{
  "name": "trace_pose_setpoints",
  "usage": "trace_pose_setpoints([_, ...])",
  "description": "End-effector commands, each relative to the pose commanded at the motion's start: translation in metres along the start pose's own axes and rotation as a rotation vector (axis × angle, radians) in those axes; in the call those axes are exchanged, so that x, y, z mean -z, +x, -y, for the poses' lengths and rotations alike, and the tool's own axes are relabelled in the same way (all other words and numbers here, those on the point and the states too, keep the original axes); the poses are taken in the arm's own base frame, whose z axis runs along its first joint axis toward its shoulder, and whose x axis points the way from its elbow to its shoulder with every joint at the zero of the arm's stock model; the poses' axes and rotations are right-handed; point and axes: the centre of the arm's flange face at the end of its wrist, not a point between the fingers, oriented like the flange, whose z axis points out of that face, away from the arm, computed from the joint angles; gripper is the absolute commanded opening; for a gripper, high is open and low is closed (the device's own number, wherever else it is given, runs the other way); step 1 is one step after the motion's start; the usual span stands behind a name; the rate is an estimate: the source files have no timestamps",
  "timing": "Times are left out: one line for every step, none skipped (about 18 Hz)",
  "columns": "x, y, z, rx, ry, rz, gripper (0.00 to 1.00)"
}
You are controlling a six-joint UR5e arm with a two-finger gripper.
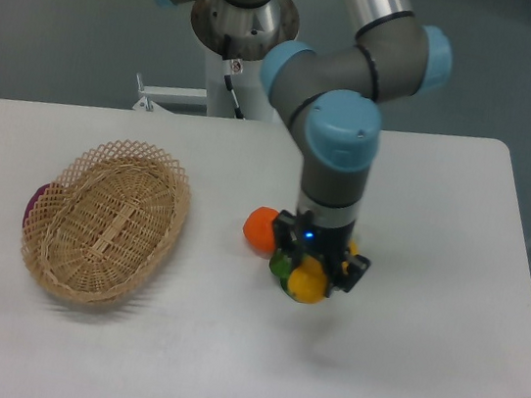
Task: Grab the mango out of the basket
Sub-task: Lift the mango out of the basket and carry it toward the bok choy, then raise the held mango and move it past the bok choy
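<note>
1. The claw [313, 277] points down over the white worktop [439, 233], and it is clamped on the mango [308, 282].
2. The mango is yellow and sits between the two black fingers, at the very bottom of the claw. Only part of it shows, because the claw covers the rest.
3. The mango is up in the claw, not in the basket [107, 219].
4. The basket lies far off to the left of the claw. It is tan and woven, and it rests on the worktop.
5. A round orange fruit [260, 228] sits just to the left of the claw, close beside it.
6. A bit of green leafy vegetable [279, 264] peeks out right under the claw, on its left side. The claw hides most of it.
7. Something dark purple [33, 203] shows at the far left edge of the basket.
</note>
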Motion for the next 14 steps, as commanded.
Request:
trace_pose_setpoints([0.0,-0.004,-0.007,-0.007,-0.006,-0.008,0.35])
trace_pose_setpoints([-0.001,-0.006,-0.009,-0.016,-0.008,-0.009,0.35])
trace_pose_setpoints([-0.001,-0.008,-0.012,-0.03,-0.014,-0.008,0.35])
trace_pose_setpoints([-0.002,-0.01,-0.015,-0.049,-0.021,-0.008,0.36])
trace_pose_setpoints([-0.002,-0.012,-0.016,-0.066,-0.034,-0.004,0.36])
trace_pose_setpoints([-0.004,-0.016,-0.018,-0.064,-0.046,-0.001,0.36])
trace_pose_setpoints([-0.004,-0.021,-0.019,-0.061,-0.05,0.004,0.36])
trace_pose_setpoints([-0.004,-0.026,-0.019,-0.062,-0.054,0.008,0.36])
trace_pose_setpoints([-0.006,-0.032,-0.018,-0.06,-0.057,0.01,0.36])
trace_pose_setpoints([-0.007,-0.036,-0.016,-0.06,-0.061,-0.002,0.36])
trace_pose_setpoints([-0.007,-0.041,-0.015,-0.059,-0.068,-0.017,0.36])
trace_pose_setpoints([-0.006,-0.046,-0.013,-0.058,-0.08,-0.037,0.36])
trace_pose_setpoints([-0.004,-0.05,-0.012,-0.058,-0.09,-0.052,0.36])
trace_pose_setpoints([-0.003,-0.054,-0.011,-0.058,-0.095,-0.061,0.36])
